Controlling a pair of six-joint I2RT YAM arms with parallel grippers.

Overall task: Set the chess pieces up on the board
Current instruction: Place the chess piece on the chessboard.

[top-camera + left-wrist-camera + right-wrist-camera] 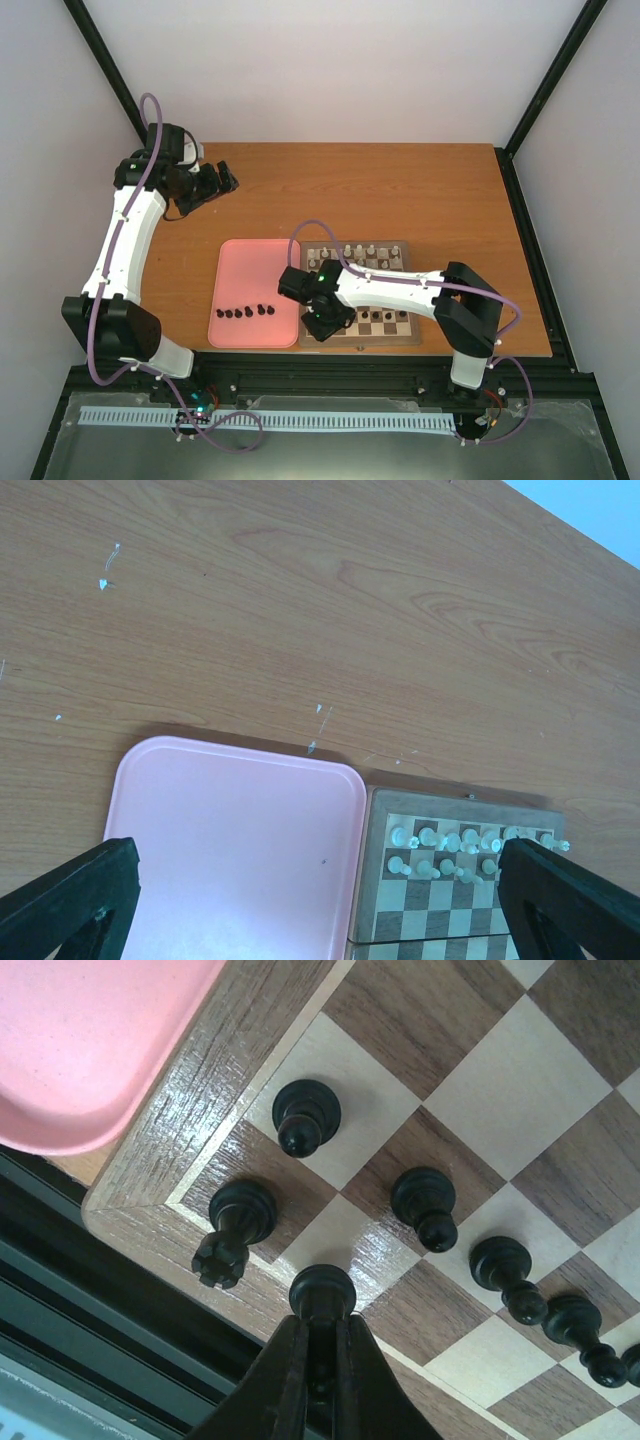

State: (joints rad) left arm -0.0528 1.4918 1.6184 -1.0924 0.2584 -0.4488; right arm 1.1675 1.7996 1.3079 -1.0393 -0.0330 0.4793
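In the right wrist view my right gripper (320, 1338) is shut on a black chess piece (322, 1292). The piece is upright over the light square beside a black rook (236, 1222) in the near left corner of the board (180, 1130). Whether its base touches the square I cannot tell. Black pawns (305, 1115) stand in the row beyond. From above, the right gripper (325, 328) is at the near left corner of the board (408, 338). Several black pieces (245, 312) lie in the pink tray (255, 270). My left gripper (212, 185) hangs open far left, holding nothing.
White pieces (365, 255) fill the board's far rows and also show in the left wrist view (450, 840). The pink tray (230, 850) sits against the board's left side. Black frame rails (300, 365) run along the table's near edge.
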